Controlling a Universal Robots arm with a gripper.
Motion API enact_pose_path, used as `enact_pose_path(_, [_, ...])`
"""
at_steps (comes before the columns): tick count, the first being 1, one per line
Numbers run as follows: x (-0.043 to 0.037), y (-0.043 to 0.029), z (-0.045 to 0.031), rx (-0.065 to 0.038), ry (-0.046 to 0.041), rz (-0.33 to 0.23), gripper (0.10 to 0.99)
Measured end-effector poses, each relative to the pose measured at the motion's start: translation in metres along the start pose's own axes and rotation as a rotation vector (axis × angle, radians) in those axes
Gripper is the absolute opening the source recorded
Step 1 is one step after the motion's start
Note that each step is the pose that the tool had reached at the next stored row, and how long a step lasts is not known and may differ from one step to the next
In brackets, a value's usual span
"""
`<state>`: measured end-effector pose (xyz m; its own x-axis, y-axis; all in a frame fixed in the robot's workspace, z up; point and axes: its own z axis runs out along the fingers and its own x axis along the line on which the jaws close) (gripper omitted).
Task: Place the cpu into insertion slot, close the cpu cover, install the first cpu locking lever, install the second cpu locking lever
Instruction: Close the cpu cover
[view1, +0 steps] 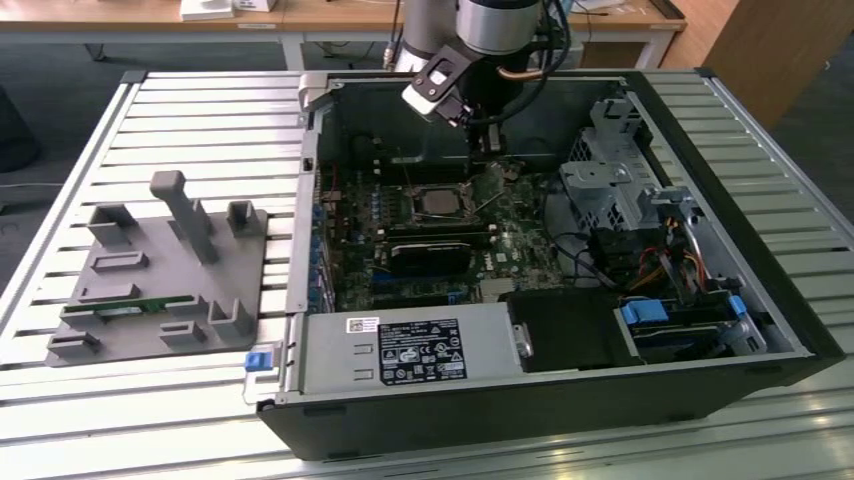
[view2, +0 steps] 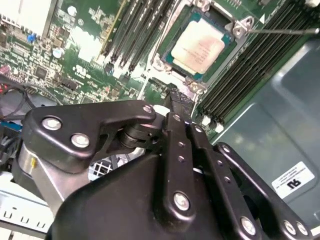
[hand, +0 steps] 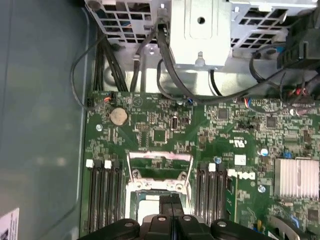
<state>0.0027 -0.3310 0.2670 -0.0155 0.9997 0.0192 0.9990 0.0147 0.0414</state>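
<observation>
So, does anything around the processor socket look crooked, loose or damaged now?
Nothing looks damaged. The cpu lies flat and square in the insertion slot. One thing stands out: a thin metal lever sticks out free beside the slot and appears not latched down.

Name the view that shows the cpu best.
The second wrist view: the cpu shows its whole metal top. In the exterior view it is a small distant square; in the first wrist view the pincer covers part of it.
</observation>
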Motion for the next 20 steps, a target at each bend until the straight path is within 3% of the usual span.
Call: enact_pose_path(20, [0.0070,0.0218,0.0048,0.002,0.0000,0.000,0.106])
